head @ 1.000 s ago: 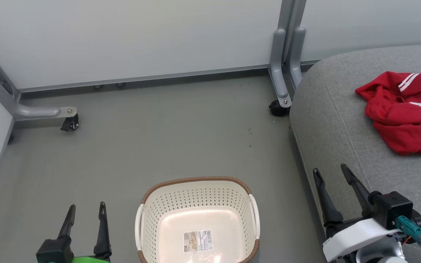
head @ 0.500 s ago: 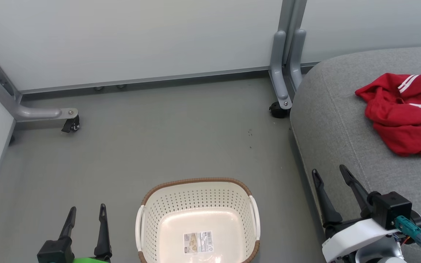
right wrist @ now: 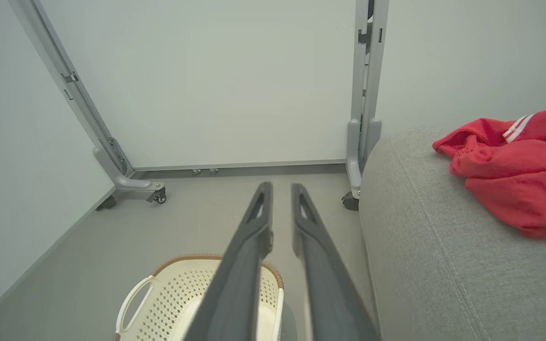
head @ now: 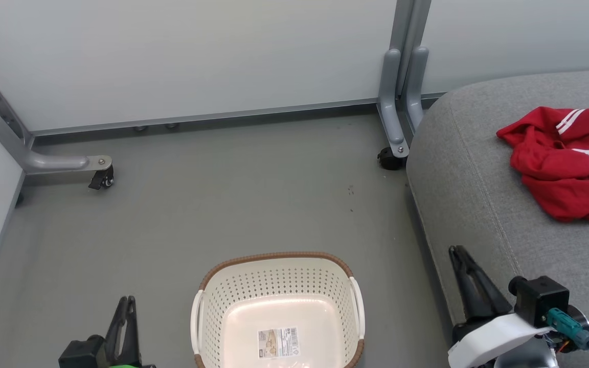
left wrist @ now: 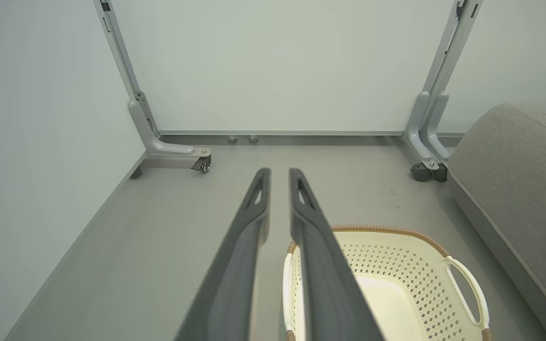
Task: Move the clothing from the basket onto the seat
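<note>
- Wrapping up, I'd say: clothing (head: 565, 168) lies on seat (head: 478, 204); basket (head: 274, 254) seems empty, near end unseen.
- Left gripper (head: 126, 305) and right gripper (head: 461, 251) nearly together, empty; next, just park.

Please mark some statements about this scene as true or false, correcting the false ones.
1. The basket contains the clothing. False: no clothing is inside it.
2. The clothing lies on the seat. True.
3. The basket stands on the seat. False: it stands on the floor beside it.
4. The right tool grips a garment. False: it holds nothing.
5. The basket is between the left tool and the right tool. True.
</note>
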You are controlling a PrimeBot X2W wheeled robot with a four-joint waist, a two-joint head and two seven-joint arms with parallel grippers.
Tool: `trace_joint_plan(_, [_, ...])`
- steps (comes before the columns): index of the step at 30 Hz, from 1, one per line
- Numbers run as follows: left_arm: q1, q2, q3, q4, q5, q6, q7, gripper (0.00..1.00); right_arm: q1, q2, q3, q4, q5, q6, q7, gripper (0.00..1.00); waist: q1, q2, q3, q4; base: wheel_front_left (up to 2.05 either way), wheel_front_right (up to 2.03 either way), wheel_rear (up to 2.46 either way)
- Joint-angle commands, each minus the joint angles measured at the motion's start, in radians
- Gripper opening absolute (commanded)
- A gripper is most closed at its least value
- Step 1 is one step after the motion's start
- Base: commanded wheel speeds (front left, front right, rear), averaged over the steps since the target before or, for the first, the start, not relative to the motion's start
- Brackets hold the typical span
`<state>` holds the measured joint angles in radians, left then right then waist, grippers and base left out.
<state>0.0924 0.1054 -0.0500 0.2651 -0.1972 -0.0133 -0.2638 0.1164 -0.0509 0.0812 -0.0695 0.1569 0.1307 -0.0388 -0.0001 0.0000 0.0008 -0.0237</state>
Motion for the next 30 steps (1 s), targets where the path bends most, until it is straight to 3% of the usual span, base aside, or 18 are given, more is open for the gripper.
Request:
trace_joint_plan(1, [-0.010,-0.001,0.009,-0.003,-0.032,-0.003,0.013,0.00,-0.002,-0.002,0.000,-0.007,0.035,0.000,-0.002,0.00,0.0001,0.0000,0.000,0.000,0.00,0.00,0.00])
trace_joint_plan(30, [-0.080,-0.019,0.063,-0.014,-0.522,-0.044,0.140,0.00,-0.086,-0.029,-0.034,0.107,0.570,0.000,0.025,0.00,0.0001,0.0000,0.001,0.006,0.00,0.00,0.00])
